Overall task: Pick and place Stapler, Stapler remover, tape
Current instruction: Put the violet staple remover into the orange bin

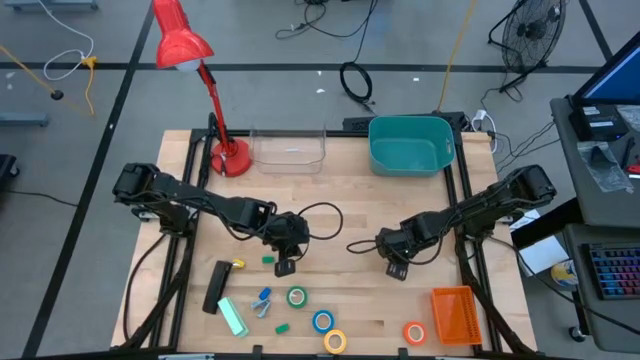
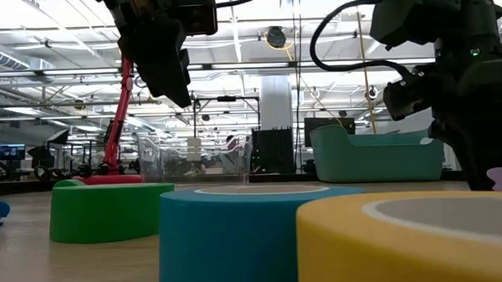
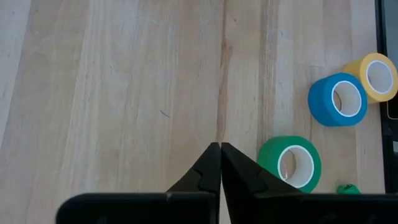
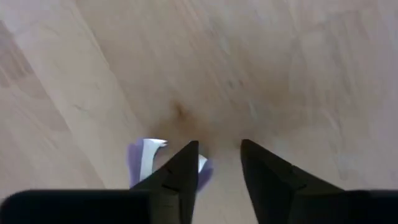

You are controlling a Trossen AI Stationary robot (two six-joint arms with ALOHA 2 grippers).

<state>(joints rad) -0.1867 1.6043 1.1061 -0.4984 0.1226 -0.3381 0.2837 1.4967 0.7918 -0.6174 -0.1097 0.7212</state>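
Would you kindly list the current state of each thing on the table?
Left gripper: shut, empty, above bare wood.
Right gripper: open, empty.
Green tape: lying flat.
Blue tape: lying flat.
Yellow tape: lying flat.
Orange tape: lying flat.
Teal bin: upright, empty.
Clear container: upright, empty.

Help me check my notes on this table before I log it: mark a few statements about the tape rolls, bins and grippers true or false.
1. The left gripper is shut on nothing. True.
2. The green tape roll sits inside the teal bin. False: it lies on the table.
3. The orange tape roll lies beside the orange basket. True.
4. The right gripper clamps the blue tape roll. False: its fingers stand apart over bare wood.
5. The clear bin holds the yellow tape roll. False: that roll lies beside the blue one.
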